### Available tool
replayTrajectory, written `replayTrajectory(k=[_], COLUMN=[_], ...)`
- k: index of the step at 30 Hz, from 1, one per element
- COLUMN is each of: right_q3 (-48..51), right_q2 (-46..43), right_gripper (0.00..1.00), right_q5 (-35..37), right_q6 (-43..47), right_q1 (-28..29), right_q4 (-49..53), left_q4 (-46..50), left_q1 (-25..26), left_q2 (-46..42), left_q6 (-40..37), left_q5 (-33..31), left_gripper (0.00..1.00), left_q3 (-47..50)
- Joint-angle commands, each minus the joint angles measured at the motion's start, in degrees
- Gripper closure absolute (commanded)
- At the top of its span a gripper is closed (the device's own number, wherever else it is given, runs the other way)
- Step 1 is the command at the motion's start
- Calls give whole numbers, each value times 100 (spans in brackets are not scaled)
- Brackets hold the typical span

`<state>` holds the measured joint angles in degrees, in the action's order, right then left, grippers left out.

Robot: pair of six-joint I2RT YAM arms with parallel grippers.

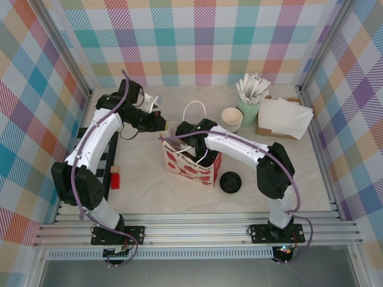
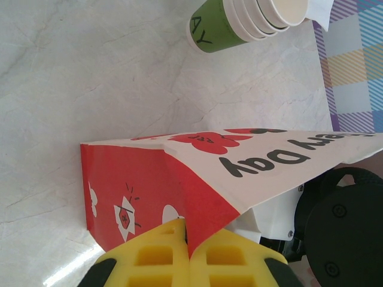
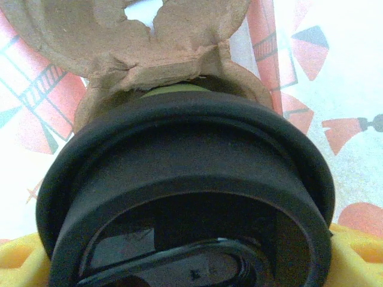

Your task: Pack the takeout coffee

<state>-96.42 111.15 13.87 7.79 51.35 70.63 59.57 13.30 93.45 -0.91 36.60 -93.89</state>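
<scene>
Coffee cup (image 3: 179, 179) sits inside the paper bag (image 1: 192, 162), its lid (image 3: 185, 149) against a brown cardboard holder (image 3: 149, 66) — right gripper (image 3: 185, 260) spread wide, fingers (image 3: 21, 263) pressed on both sides of the lid. Left gripper (image 2: 187, 233) pinched tight on the bag's top edge.

bright even light, soft shadows, close-ups blurred

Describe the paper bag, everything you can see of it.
The paper bag is white with red prints, red sides and black "Every Day" lettering, plus a white cord handle. It stands open and upright. The left gripper pinches its top edge, jaws shut; the right gripper holds the takeout coffee inside it.
</scene>
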Motion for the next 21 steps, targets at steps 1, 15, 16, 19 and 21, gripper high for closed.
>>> replayTrajectory(k=[1,15,16,19,21], right_q3=[168,146,141,124,120], right_q2=[-5,12,12,13,14], right_gripper=[62,62,62,62,62], right_q5=[-104,-77,-86,-95,-93], right_q6=[73,169,170,179,195], right_q1=[-37,-26,-34,-35,-34], right_q4=[95,68,65,59,52], left_q4=[-51,-68,-68,-77,-76], left_q1=[-64,-64,-64,-63,-64], left_q2=[-160,-134,-134,-145,-143], left_q6=[-15,14,18,20,20], left_q5=[5,5,5,5,12], left_gripper=[100,100,100,100,100], left_q3=[91,99,99,99,99])
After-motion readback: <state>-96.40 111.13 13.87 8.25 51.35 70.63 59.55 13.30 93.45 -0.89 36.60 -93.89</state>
